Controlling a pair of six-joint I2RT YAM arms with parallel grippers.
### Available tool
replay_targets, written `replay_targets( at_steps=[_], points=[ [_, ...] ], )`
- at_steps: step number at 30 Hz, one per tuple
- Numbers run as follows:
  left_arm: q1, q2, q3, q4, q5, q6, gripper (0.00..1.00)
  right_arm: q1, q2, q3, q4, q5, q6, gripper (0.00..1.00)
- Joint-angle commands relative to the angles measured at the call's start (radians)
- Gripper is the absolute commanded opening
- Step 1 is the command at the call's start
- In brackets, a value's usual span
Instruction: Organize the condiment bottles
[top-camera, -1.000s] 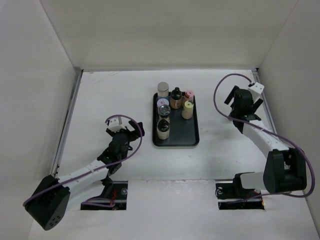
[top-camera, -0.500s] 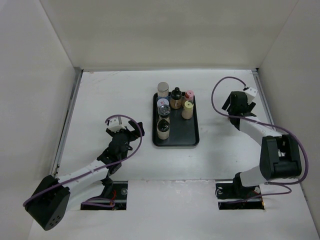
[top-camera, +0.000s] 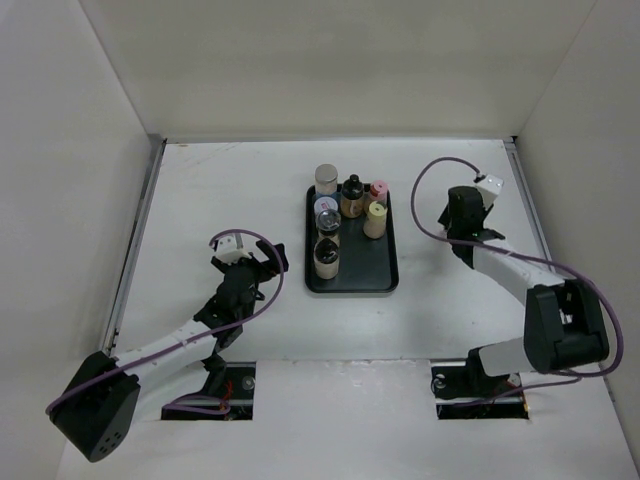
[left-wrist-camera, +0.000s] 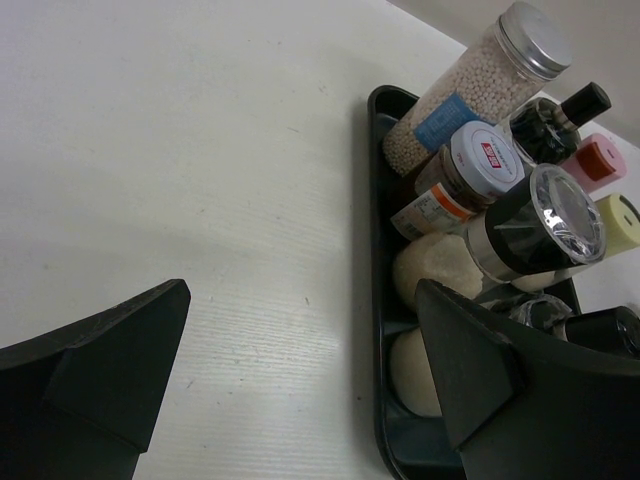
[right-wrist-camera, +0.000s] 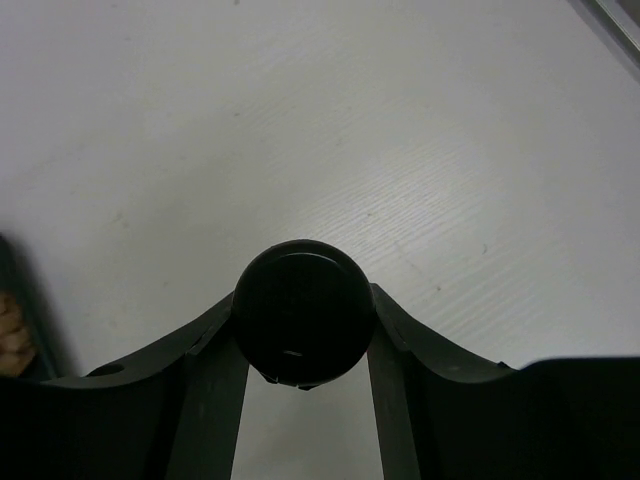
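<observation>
1. I am clenching my right pincer (right-wrist-camera: 303, 338) on a black-capped bottle (right-wrist-camera: 303, 305). I am holding it over bare table (right-wrist-camera: 430, 150), to the right of the tray (top-camera: 365, 270) and apart from it.
2. I am gripping high, close under the cap as far as I can judge. The round body could be twisting or sliding out while I am carrying it.
3. Seven other bottles (top-camera: 327, 210) are crowding the tray's left and far parts. If I am coming in low, I am risking a knock on the cream-capped bottle (top-camera: 376, 222) or the pink-capped bottle (top-camera: 377, 190), which are nearest my side.
4. If I am lowering the base onto the raised rim, the bottle is likely toppling.
5. My left pincer (left-wrist-camera: 300, 340) is gaping, holding nothing, just beside the tray's left edge. If both arms are reaching in together, they are risking a collision.
</observation>
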Motion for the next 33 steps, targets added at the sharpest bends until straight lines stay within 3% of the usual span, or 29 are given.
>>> replay_targets(
  at_steps=[1,7,14,27,29,32,33],
  points=[
    [0.013,-0.018,-0.007,0.036,0.005,-0.006,1.0,0.091,-0.09,-0.007,0.049,0.04,-0.009,0.41],
    [0.029,-0.019,-0.002,0.018,0.009,-0.008,1.0,0.35,-0.127,-0.015,0.043,0.12,-0.036,0.43],
    [0.045,-0.022,0.018,-0.036,0.022,-0.012,1.0,0.519,-0.087,0.03,0.04,0.103,-0.027,0.43],
    [0.06,0.036,0.074,-0.134,0.011,-0.043,1.0,0.618,0.138,0.082,0.095,0.118,-0.021,0.46],
    [0.059,0.045,0.08,-0.14,0.009,-0.043,1.0,0.628,0.148,0.082,0.098,0.126,-0.016,0.52],
    [0.054,0.059,0.096,-0.158,0.008,-0.043,1.0,0.645,0.145,0.084,0.092,0.158,-0.016,0.78],
    [0.052,0.064,0.099,-0.161,0.008,-0.043,1.0,0.648,0.137,0.081,0.092,0.166,-0.015,0.81]
  ],
)
